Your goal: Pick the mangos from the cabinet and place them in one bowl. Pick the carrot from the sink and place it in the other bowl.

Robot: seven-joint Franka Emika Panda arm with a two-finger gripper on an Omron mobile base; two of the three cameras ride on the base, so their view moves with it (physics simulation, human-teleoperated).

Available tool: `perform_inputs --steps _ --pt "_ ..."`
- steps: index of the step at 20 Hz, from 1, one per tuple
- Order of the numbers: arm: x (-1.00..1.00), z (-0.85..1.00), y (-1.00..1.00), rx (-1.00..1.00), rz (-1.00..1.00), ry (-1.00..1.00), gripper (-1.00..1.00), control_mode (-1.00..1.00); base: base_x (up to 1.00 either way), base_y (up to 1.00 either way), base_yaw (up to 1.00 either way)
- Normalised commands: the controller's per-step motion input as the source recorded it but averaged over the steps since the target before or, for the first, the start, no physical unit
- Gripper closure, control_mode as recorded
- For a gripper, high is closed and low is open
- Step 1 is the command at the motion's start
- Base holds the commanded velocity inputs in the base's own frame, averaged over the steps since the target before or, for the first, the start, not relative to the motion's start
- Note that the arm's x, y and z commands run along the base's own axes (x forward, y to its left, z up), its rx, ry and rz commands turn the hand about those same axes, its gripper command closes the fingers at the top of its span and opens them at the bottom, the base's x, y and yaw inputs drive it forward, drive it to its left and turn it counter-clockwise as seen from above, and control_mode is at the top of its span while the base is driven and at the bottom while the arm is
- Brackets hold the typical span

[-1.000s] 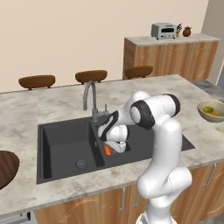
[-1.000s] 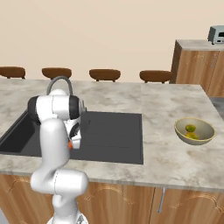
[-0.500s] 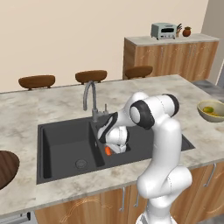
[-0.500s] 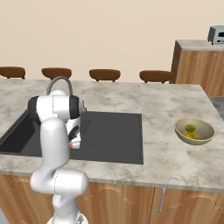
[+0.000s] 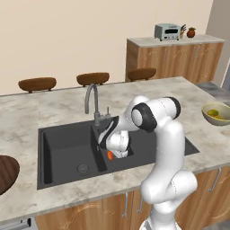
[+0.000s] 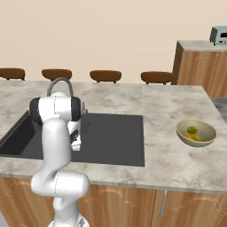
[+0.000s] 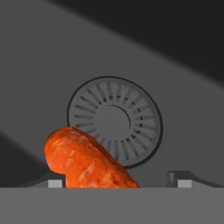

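While the arm bends down into the sink (image 5: 67,152), the gripper (image 7: 117,183) sits low over the basin floor with the carrot (image 7: 85,162) between its two dark tips; the left tip (image 7: 54,181) looks to be touching the carrot's side, the right tip (image 7: 181,180) stands apart from it with a gap, so the jaws are partly open and not clamped on anything. From the hand view the carrot lies just beside a round slotted drain (image 7: 114,121). Seen from the left base view, the carrot (image 5: 110,155) shows as an orange spot under the white hand in the right basin, near the curved tap (image 5: 92,101), and the dark wooden bowl (image 5: 5,173) peeks in at the left edge. Over in the right base view, the pale tan bowl (image 6: 208,138) stands well apart on the counter (image 6: 155,106) with the mangos (image 6: 192,134) inside.
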Motion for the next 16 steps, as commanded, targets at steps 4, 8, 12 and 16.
perform_inputs --steps 4,8,12,16 --pt "-0.06 -0.44 0.03 0.00 -0.02 0.17 -1.00 -1.00 0.00 0.00 0.00" --pt "-0.03 -0.91 0.04 0.01 0.00 -0.11 -1.00 -1.00 0.00 0.00 0.00" --pt "-0.03 -0.92 0.04 0.08 0.00 -0.24 -1.00 -1.00 0.00 0.00 0.00" --pt "-0.20 -0.49 0.11 0.07 0.00 -0.08 -1.00 -1.00 0.00 0.00 0.00"
